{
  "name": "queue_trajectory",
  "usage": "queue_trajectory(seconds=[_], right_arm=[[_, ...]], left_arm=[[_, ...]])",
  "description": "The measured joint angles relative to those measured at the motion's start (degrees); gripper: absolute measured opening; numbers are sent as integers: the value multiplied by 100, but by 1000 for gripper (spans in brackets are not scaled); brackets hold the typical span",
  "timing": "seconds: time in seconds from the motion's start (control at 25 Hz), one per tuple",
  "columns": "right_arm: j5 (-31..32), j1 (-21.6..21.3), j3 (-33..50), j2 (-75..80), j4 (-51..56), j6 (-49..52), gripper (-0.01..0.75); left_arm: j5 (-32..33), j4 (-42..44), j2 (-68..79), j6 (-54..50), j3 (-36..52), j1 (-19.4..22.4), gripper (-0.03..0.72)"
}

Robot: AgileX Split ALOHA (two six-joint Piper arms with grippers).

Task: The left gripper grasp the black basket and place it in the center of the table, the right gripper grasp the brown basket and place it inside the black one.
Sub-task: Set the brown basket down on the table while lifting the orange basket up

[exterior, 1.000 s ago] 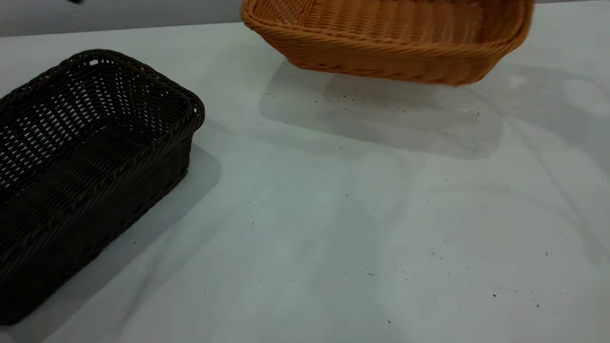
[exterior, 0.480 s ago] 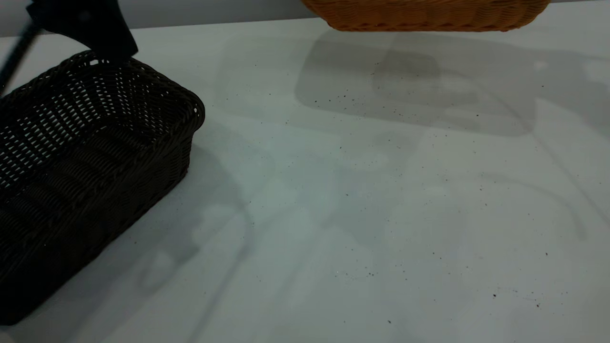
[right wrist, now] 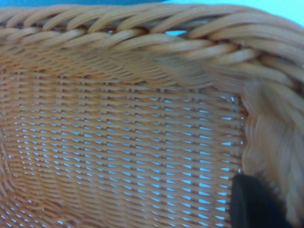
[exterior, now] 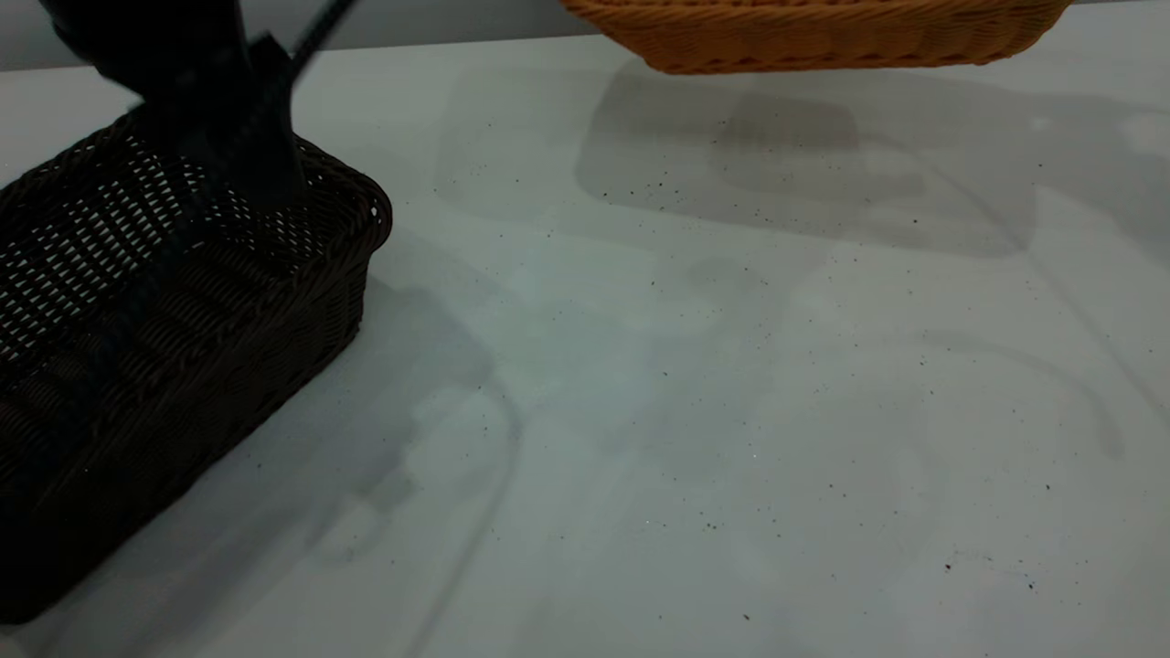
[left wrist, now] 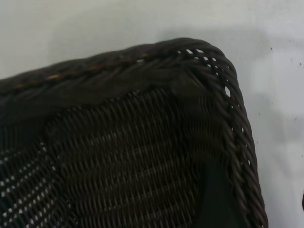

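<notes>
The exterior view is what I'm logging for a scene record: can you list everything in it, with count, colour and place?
black basket: one, very dark brown-black, resting on the table at the left side of the exterior view.
brown basket: one, orange-tan, at the top edge right of centre, held off the table with its shadow on the surface below; only its lower part shows.
table: one, white with tiny dark specks, filling most of the view.
left hand: one, black, reaching down into the far end of the black basket by its rim; its grip cannot be made out.
right hand: only a dark finger shows, in the right wrist view, inside the brown basket's wall near a corner; it does not show in the exterior view.
</notes>
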Motion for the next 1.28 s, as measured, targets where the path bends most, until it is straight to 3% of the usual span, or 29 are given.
queue_trajectory(seconds=[1.28], right_arm=[[-37, 0, 0, 0, -85, -37, 99]], left_arm=[[-4, 99, 1183, 0, 35, -5, 376]])
